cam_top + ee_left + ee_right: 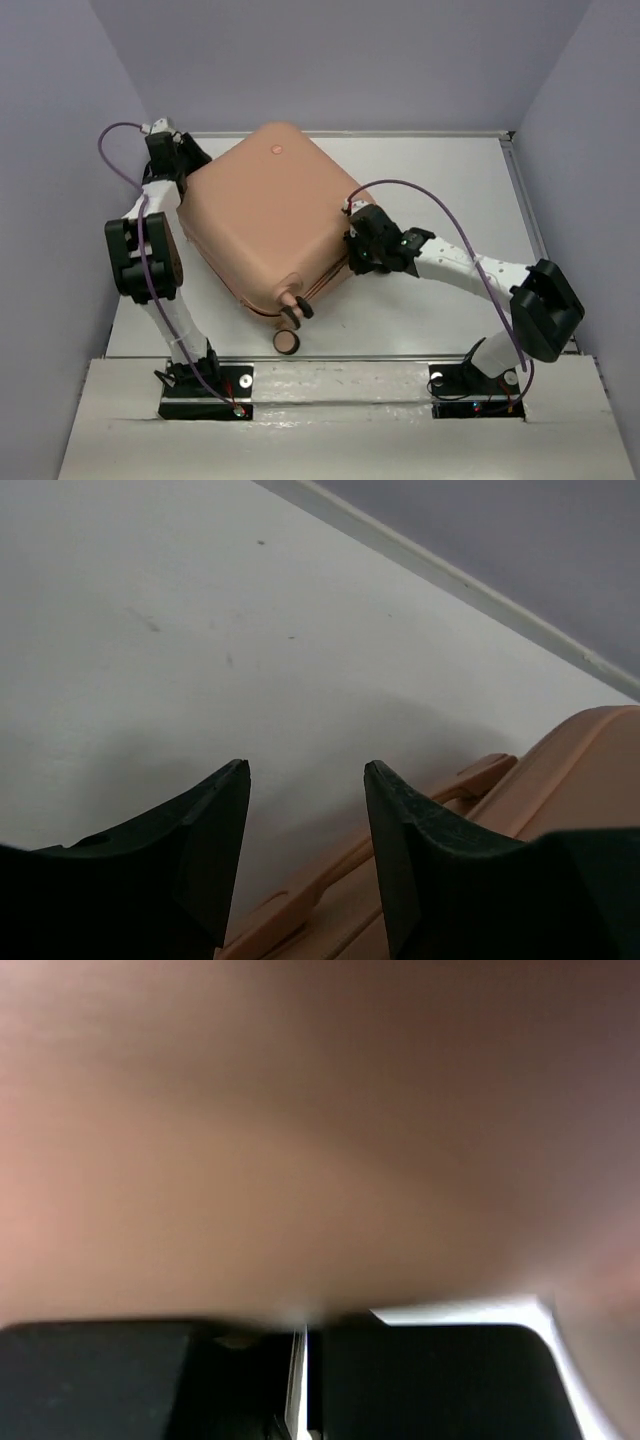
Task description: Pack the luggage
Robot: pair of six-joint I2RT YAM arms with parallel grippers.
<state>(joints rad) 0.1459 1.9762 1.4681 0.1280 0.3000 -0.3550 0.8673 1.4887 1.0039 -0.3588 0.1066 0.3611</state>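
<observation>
The luggage [270, 215], a peach-pink hard-shell suitcase, lies closed and turned diagonally on the white table. Its round button mark [276, 150] faces up and its wheels [291, 325] point to the near edge. My left gripper [182, 165] is open and empty at the suitcase's far-left corner. In the left wrist view [305, 770] the pink shell edge [590, 770] lies just below and right of the fingers. My right gripper [352, 250] is against the suitcase's right side. In the right wrist view [305, 1345] its fingers are nearly together and hold nothing, with the blurred pink shell [300, 1140] filling the frame.
The white table [450, 180] has a raised rim [400, 133] along its back and right edges. Purple walls close in on three sides. Purple cables loop over both arms. A pale ledge [340, 375] holding the arm bases runs along the near edge.
</observation>
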